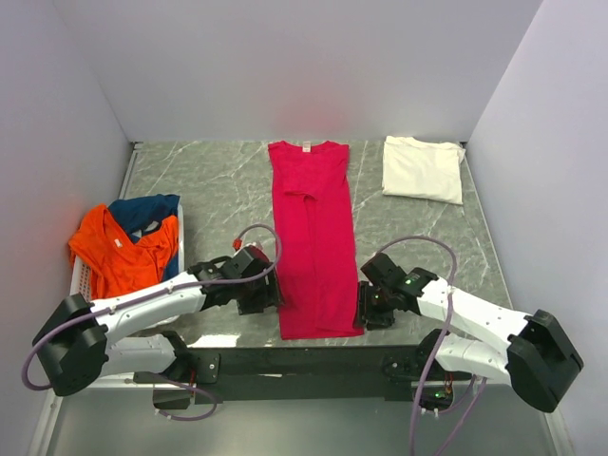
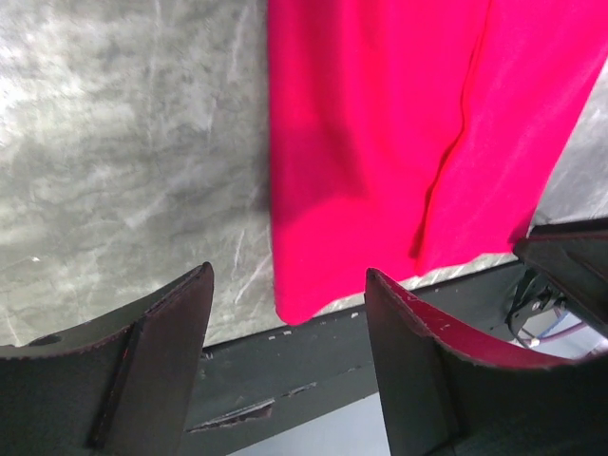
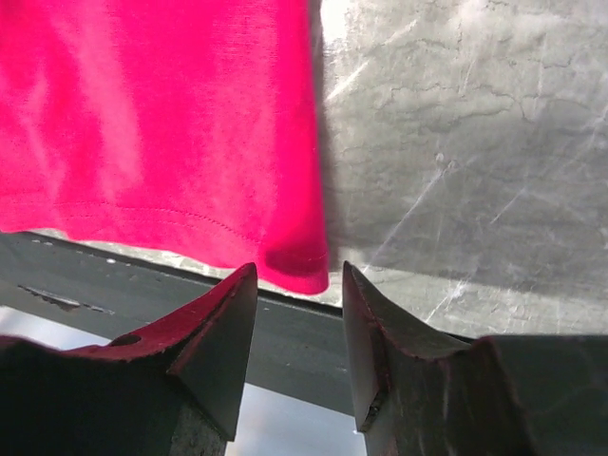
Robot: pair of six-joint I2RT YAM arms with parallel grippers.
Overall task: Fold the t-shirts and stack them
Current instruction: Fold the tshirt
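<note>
A crimson-pink t-shirt (image 1: 313,237) lies in a long narrow strip down the middle of the table, sleeves folded in, its white neck label at the far end. A folded cream-white t-shirt (image 1: 423,168) rests at the back right. My left gripper (image 1: 269,296) hovers open by the strip's near left corner (image 2: 299,304), with nothing between its jaws. My right gripper (image 1: 366,313) stands open at the near right corner (image 3: 302,269), which shows just beyond its fingertips. Neither gripper holds cloth.
A white slatted basket (image 1: 85,277) at the left holds an orange t-shirt (image 1: 119,249) and a navy one (image 1: 144,211). The table's dark near edge (image 2: 285,366) runs just under both grippers. Grey walls close the back and sides.
</note>
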